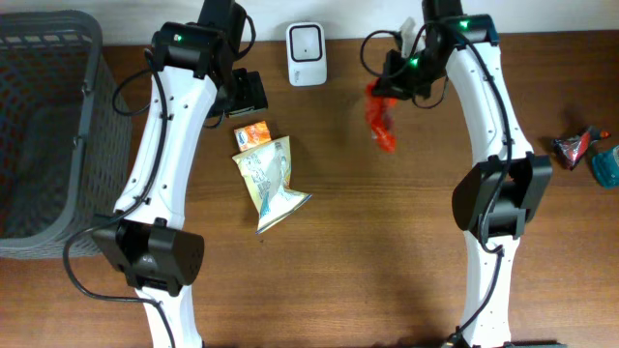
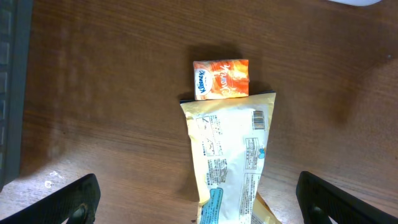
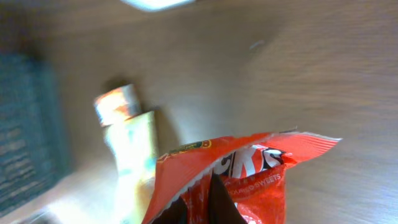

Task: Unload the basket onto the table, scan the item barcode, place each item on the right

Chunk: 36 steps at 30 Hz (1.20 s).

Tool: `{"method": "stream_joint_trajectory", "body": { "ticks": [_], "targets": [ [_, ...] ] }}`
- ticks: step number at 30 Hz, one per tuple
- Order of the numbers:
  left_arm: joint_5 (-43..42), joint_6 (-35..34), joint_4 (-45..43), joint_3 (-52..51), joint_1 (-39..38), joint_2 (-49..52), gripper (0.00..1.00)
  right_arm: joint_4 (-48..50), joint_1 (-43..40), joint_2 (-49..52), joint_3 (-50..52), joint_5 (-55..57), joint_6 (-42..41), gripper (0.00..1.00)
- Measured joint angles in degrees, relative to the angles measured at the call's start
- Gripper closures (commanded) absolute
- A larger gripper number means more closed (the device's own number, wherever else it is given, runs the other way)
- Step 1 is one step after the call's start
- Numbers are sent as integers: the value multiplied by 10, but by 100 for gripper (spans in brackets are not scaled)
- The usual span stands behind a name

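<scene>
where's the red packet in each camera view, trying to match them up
overhead: the red packet is in the upper half, just right of centre.
left wrist: not in it.
right wrist: the packet is at bottom centre, close up and sharp.
shared landmark: the yellow bag, seen in all three views.

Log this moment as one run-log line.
right gripper: shut on red packet | left gripper: open, empty | white scanner: apart from packet

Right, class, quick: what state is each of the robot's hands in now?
Left hand: open, holding nothing.
Right hand: closed on the red packet.
</scene>
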State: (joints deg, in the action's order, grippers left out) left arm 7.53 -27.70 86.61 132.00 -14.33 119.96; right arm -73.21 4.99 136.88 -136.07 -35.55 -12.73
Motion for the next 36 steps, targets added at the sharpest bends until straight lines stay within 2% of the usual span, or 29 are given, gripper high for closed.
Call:
{"method": "stream_joint_trajectory", "body": {
  "ticks": [2,4,5,6,7,8,12,15,17,18,19,20,21,22,23,27,29,31,33,34,36],
  "targets": [
    [0,0,0,0,0,0,1,47,11,2,82,-90,8,96],
    [0,0,0,0,0,0,1,140,24,4,179,-176,7,93],
    [0,0,0,0,0,0,1,180,28,5,224,-204,-1,82],
    [0,0,0,0,0,0,1,198,29,7,245,-212,-6,78],
    [0,0,0,0,0,0,1,205,28,9,271,-216,-11,67],
    [0,0,0,0,0,0,1,196,25,10,277,-205,-19,46],
    [0,0,0,0,0,0,1,92,-28,9,245,-29,-24,27],
    [0,0,0,0,0,0,1,-23,-70,11,154,112,-12,13],
    [0,0,-1,0,0,0,1,-89,-82,10,64,165,11,14],
    [0,0,0,0,0,0,1,-138,-80,6,-2,187,32,18],
    [0,0,0,0,0,0,1,-183,-74,2,-39,191,56,27],
    [0,0,0,0,0,0,1,-213,-65,-2,-53,191,78,41],
    [0,0,-1,0,0,0,1,-236,-47,-5,-55,191,97,63],
    [0,0,0,0,0,0,1,-238,-27,-6,-50,190,109,74],
    [0,0,0,0,0,0,1,-235,-7,-5,-34,191,116,79],
    [0,0,0,0,0,0,1,-153,73,-5,77,191,112,82],
    [0,0,0,0,0,0,1,-71,92,-4,141,192,91,85],
    [0,0,0,0,0,0,1,3,97,-2,192,191,66,84],
    [0,0,0,0,0,0,1,72,101,-9,217,179,51,79],
    [0,0,0,0,0,0,1,122,105,-11,219,168,52,73],
    [0,0,0,0,0,0,1,159,125,-11,221,140,72,65]
  ]
}}
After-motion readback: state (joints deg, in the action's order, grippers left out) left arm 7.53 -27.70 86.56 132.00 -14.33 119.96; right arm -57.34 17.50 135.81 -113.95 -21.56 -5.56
